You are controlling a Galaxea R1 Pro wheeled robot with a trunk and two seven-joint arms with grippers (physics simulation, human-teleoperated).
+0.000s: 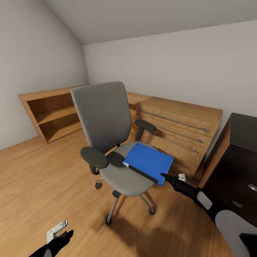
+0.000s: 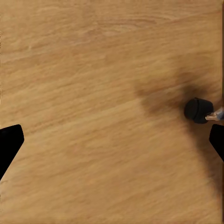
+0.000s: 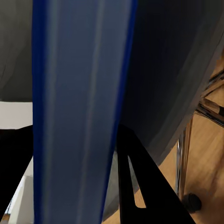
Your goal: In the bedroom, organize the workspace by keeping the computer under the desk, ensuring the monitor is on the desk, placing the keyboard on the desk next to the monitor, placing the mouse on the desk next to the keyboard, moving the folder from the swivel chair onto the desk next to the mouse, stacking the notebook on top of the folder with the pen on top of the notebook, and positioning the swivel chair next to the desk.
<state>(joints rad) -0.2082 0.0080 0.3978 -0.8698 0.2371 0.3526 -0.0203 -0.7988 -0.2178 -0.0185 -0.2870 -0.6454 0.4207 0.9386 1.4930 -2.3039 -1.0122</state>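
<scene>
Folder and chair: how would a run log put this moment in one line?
right gripper: fingers either side of folder edge | folder: on chair seat | left gripper: open, low over floor

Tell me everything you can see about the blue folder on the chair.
The folder is a bright blue, flat rectangle with a thick edge, plain and unmarked. It lies on the grey seat of the swivel chair, its near corner jutting past the seat's front edge. The right gripper is at that corner; in the right wrist view the folder's edge runs between the two black fingers, which look closed on it.
</scene>
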